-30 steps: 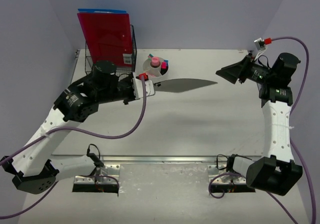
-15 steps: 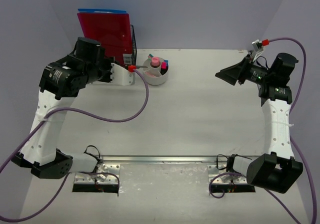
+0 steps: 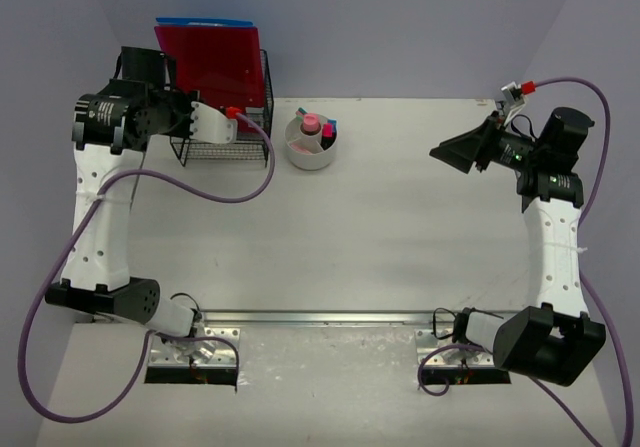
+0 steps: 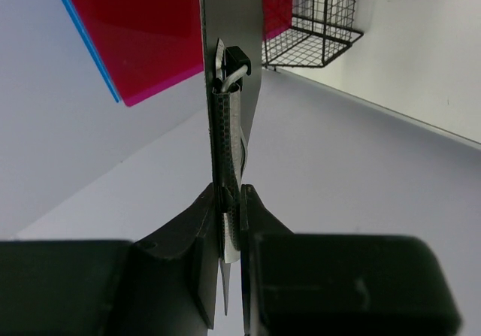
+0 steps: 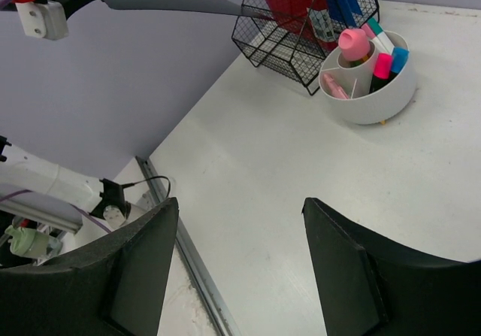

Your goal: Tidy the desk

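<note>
Left wrist view: my left jaws, nearly closed, pinch a thin grey board [image 4: 229, 13] edge-on by its metal clip [image 4: 225, 125]; likely light, stiff, slippery. My right jaws gape, empty.

Off-white desk [image 3: 400, 227] between pale lavender walls, silver rail [image 3: 320, 318] along its near edge, black wire basket [image 3: 250, 145] at the far left corner, white round caddy [image 3: 310, 160] just right of it, possibly touching.
</note>
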Robot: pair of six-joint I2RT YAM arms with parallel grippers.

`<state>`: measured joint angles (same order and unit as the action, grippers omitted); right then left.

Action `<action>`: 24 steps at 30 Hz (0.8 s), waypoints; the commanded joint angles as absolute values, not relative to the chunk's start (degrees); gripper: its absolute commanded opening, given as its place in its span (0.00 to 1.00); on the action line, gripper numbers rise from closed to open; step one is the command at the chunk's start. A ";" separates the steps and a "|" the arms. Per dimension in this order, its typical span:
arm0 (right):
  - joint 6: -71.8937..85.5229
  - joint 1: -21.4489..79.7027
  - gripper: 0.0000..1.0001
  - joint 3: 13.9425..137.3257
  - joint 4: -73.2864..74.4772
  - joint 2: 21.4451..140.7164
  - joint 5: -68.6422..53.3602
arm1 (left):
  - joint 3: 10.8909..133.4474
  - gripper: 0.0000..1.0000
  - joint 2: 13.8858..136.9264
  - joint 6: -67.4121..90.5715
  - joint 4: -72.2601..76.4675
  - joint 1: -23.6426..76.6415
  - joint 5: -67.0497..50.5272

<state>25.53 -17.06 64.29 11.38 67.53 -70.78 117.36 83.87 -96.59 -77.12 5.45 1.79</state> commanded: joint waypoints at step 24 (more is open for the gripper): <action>23.74 -17.14 0.68 63.88 11.31 68.67 -71.77 | 116.00 0.00 92.65 -96.36 -75.41 1.58 -3.23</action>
